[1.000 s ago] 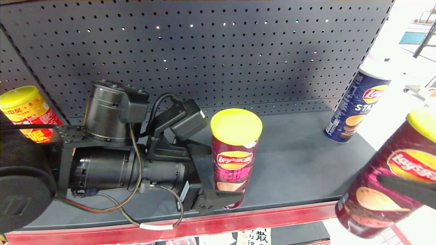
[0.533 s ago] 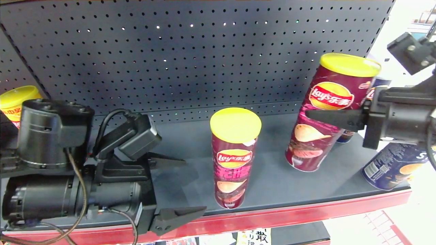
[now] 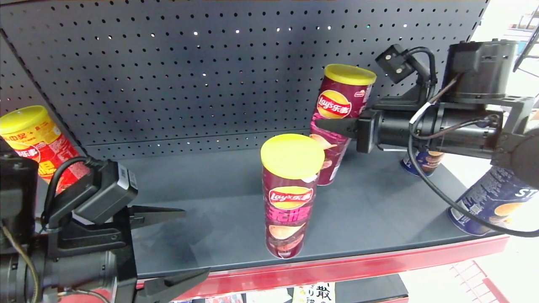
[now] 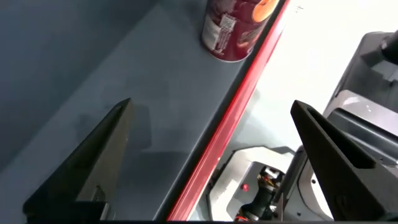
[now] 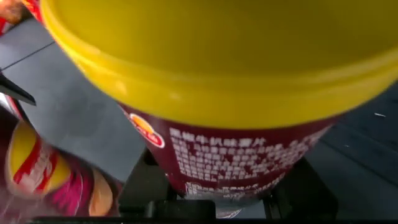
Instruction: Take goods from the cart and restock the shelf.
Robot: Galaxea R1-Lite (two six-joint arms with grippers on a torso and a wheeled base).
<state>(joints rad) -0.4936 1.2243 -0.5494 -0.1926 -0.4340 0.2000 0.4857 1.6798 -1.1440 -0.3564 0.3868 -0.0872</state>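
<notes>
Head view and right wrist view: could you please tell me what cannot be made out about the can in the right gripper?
Base of the held can: in the head view the front can covers part of it, so contact with the shelf is unclear.
Right wrist view: the base is out of sight down at the gripper.
Far finger of the right gripper: behind the held can, head view.

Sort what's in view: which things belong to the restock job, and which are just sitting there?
In the job:
- tilted maroon can, gripped by the right pincer
- front maroon can, upright near the shelf edge
- left pincer, open

Just there:
- red can, far left
- near blue can and far blue can, on the right
- pegboard
</notes>
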